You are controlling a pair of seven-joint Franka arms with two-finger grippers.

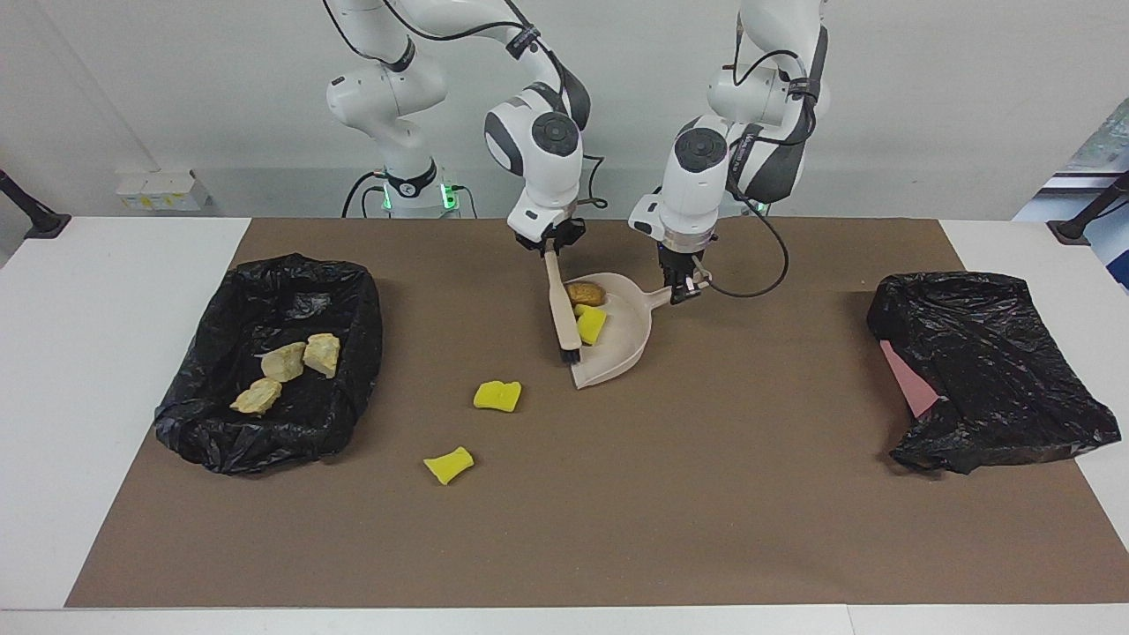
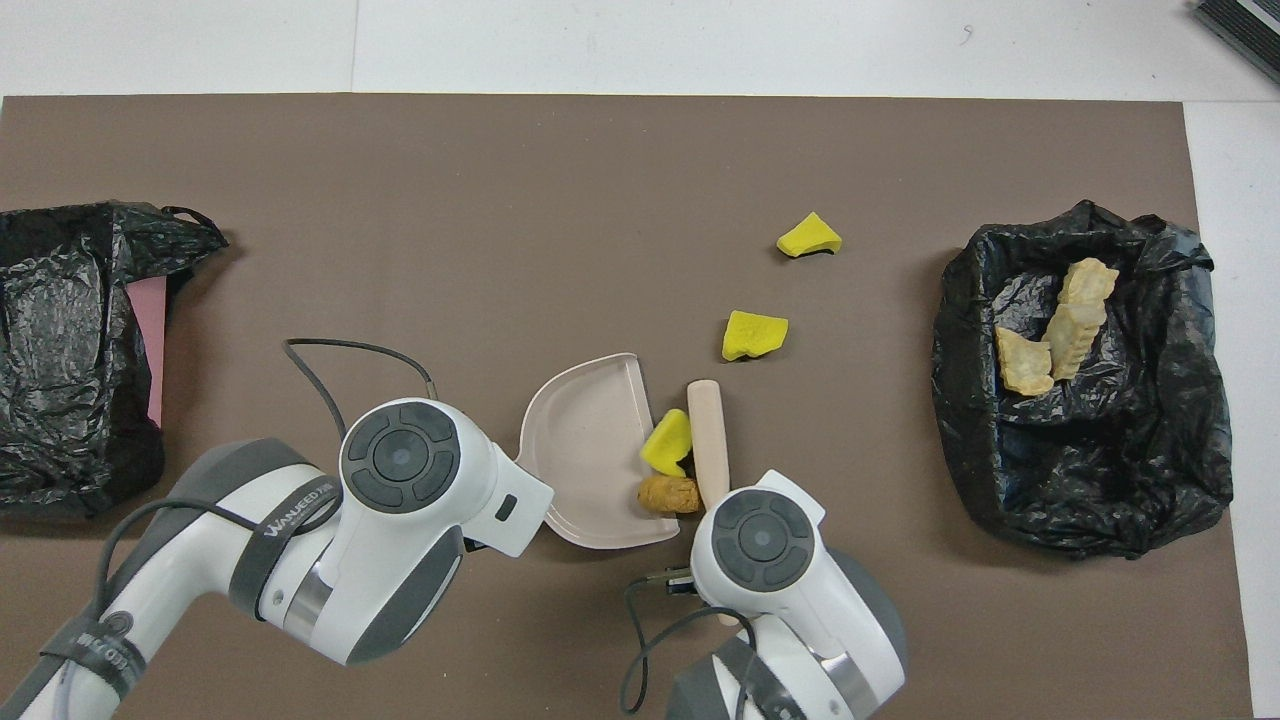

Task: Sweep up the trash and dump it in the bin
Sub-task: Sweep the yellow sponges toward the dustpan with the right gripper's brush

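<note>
My right gripper is shut on the handle of the beige brush, whose black bristles rest at the mouth of the beige dustpan. My left gripper is shut on the dustpan's handle. In the pan lie a brown nugget and a yellow chunk of trash. Two more yellow chunks lie on the mat, farther from the robots. The bin, lined with a black bag, holds three tan pieces. From overhead the wrists hide both grippers; the dustpan and brush show.
A second crumpled black bag with something pink under it lies at the left arm's end of the brown mat. The bin stands at the right arm's end. White table borders the mat.
</note>
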